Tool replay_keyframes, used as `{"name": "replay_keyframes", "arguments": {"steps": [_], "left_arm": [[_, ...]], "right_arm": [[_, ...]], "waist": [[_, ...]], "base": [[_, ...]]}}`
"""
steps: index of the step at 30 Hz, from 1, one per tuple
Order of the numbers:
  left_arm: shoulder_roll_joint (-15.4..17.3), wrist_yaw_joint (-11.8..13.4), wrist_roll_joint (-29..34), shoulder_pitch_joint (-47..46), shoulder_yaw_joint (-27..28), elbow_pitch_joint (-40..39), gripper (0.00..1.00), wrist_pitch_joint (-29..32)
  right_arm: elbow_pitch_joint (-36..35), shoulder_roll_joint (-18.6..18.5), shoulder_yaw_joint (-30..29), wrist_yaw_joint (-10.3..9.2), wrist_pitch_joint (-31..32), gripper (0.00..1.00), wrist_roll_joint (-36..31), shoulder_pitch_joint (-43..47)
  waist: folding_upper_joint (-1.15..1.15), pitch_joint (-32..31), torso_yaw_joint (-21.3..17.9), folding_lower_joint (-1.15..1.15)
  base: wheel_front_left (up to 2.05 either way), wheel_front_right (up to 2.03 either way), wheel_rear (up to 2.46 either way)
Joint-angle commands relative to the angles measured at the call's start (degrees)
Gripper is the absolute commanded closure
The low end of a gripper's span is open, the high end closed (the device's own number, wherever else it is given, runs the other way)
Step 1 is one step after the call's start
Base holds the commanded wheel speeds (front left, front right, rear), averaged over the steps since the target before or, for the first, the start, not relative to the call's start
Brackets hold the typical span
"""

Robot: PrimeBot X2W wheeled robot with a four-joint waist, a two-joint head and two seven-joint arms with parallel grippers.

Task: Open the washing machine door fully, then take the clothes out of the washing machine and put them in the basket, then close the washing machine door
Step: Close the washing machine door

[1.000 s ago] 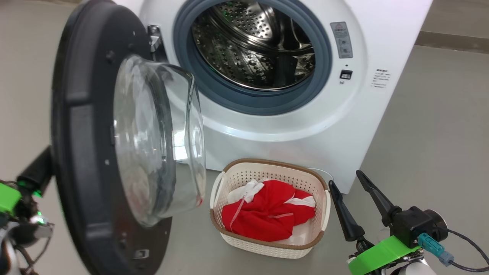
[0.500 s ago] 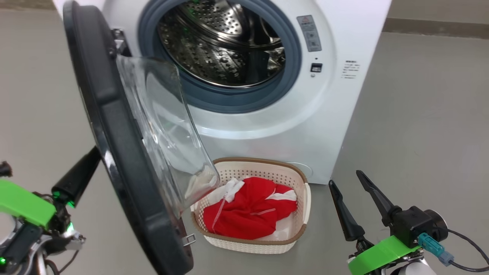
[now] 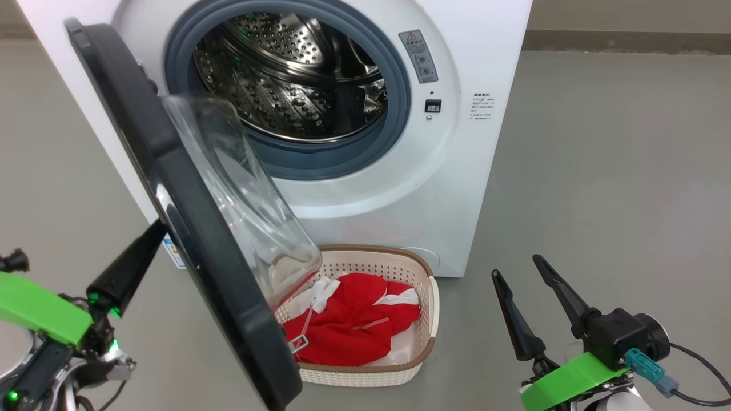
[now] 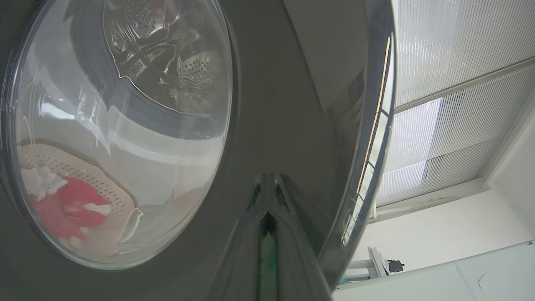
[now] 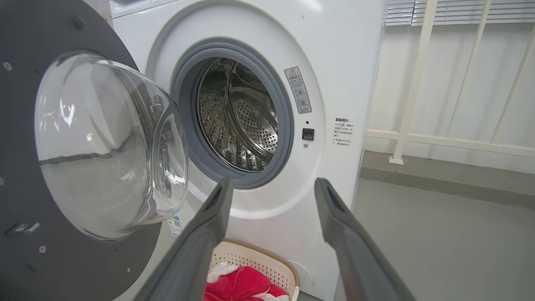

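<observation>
The washing machine [image 3: 457, 188] stands with its steel drum [image 3: 285, 74] showing bare metal. The washing machine door [image 3: 188, 228] hangs partly open, its glass bowl [image 3: 245, 200] over the basket's left end. The cream basket [image 3: 425, 308] sits on the floor in front and holds the red and white clothes [image 3: 354, 325]. My left gripper [image 3: 154, 234] is shut, its tips against the door's glossy outer face [image 4: 292, 104]. My right gripper [image 3: 517, 268] stands open and holds nothing, right of the basket. In the right wrist view, my right gripper [image 5: 273, 186] points at the machine front.
Grey floor [image 3: 617, 171] spreads to the right of the machine. A white railing [image 5: 418, 83] and a low ledge run along the wall behind it. The open door [image 5: 25, 146] takes up the space left of the basket [image 5: 259, 259].
The head camera has shifted, so the machine and basket sit farther left. The door has swung from wide open towards the opening, with my left gripper behind it. The right gripper has moved along with the camera.
</observation>
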Motion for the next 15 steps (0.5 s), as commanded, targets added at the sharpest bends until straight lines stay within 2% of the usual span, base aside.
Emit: {"name": "replay_keyframes", "arguments": {"steps": [1, 4, 5, 6, 7, 8, 11, 15], "left_arm": [[1.1, -0.1, -0.8, -0.4, 1.4, -2.0, 1.0, -0.2], [1.4, -0.6, -0.2, 0.1, 2.4, -2.2, 1.0, -1.5], [1.8, -1.3, 0.7, 0.4, 2.6, -2.4, 0.9, -2.2], [1.8, -1.3, 0.7, 0.4, 2.6, -2.4, 0.9, -2.2], [2.5, -2.2, 2.2, 0.8, 2.9, -2.8, 0.6, -3.5], [3.2, -3.3, 4.1, 1.3, 3.2, -3.1, 0.02, -5.2], [5.7, -6.4, 11.7, 3.4, 3.2, -2.8, 0.0, -10.7], [7.8, -9.2, 22.0, 6.1, 2.3, -1.8, 0.0, -18.8]], "right_arm": [[-1.4, 0.0, 1.2, 0.35, -0.4, 0.0, 0.5, -0.8], [-1.4, 0.0, 1.2, 0.35, -0.4, 0.0, 0.4, -0.6], [-1.4, 0.0, 1.2, 0.35, -0.4, 0.0, 0.4, -0.6], [-1.4, 0.0, 1.2, 0.35, -0.4, 0.0, 0.4, -0.6], [-1.4, 0.0, 1.3, 0.35, -0.4, 0.0, 0.4, -0.5], [-1.4, 0.0, 1.3, 0.35, -0.4, 0.0, 0.5, -0.5], [-1.3, 0.1, 1.4, 0.35, -0.4, 0.0, 0.5, -0.2], [-1.2, 0.1, 1.4, 0.35, -0.4, 0.0, 0.7, 0.1]], "waist": [[0.0, -0.2, 0.0, 0.0], [0.0, -0.4, 0.1, 0.0], [0.0, -0.4, 0.1, 0.0], [0.0, -0.4, 0.1, 0.0], [0.0, -0.5, 0.1, 0.0], [0.0, -0.5, 0.1, 0.0], [0.0, -0.8, 0.3, 0.0], [0.0, -0.8, 0.5, 0.0]], "base": [[0.0, 0.0, 0.0], [0.0, 0.0, 0.0], [0.0, 0.0, 0.0], [0.0, 0.0, 0.0], [0.0, 0.0, 0.0], [0.0, 0.0, 0.0], [0.0, 0.0, 0.0], [0.0, 0.0, 0.0]]}}
